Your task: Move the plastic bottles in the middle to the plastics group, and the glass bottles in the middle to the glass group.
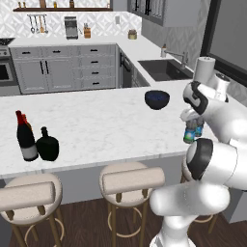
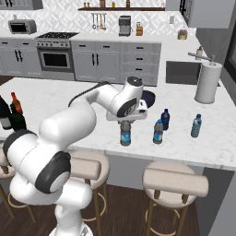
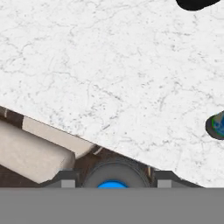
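The gripper was clamped on a clear water bottle near the marble counter's front edge; beyond it stood another water bottle, the dark-blue bottle and the teal bottle

We are in a home kitchen: grey cabinets, an oven, a sink, a marble island counter with stools, and a microwave.

no readable text, blue bottle labels blurred, wine label blank
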Robot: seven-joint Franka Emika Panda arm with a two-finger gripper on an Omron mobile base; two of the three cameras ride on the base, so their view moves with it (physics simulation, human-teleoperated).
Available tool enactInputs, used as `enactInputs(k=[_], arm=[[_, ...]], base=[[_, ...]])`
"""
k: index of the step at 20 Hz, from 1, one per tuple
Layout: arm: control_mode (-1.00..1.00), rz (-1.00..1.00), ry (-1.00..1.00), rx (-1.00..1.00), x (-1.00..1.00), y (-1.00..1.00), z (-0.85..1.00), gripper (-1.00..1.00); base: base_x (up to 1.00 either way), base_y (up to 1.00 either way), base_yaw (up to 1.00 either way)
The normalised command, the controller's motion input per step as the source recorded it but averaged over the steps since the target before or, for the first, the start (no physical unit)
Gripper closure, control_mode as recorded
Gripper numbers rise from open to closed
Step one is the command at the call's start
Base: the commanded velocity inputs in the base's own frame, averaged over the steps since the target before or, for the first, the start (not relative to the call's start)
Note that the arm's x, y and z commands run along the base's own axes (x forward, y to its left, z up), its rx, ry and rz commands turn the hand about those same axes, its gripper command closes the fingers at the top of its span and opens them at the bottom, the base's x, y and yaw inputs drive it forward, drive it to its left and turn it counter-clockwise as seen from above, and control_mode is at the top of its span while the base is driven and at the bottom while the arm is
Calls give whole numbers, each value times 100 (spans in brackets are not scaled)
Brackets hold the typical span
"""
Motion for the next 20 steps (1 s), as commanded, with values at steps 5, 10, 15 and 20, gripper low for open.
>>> enactInputs(k=[5,10,15,20], arm=[[-100,0,5,-2,-24,-86,2,100],[-100,-3,4,-4,5,-78,0,100],[-100,-7,0,-1,31,-68,0,100],[-100,-4,-1,1,35,-66,0,100]], base=[[0,0,0],[0,0,0],[0,0,0],[0,0,0]])
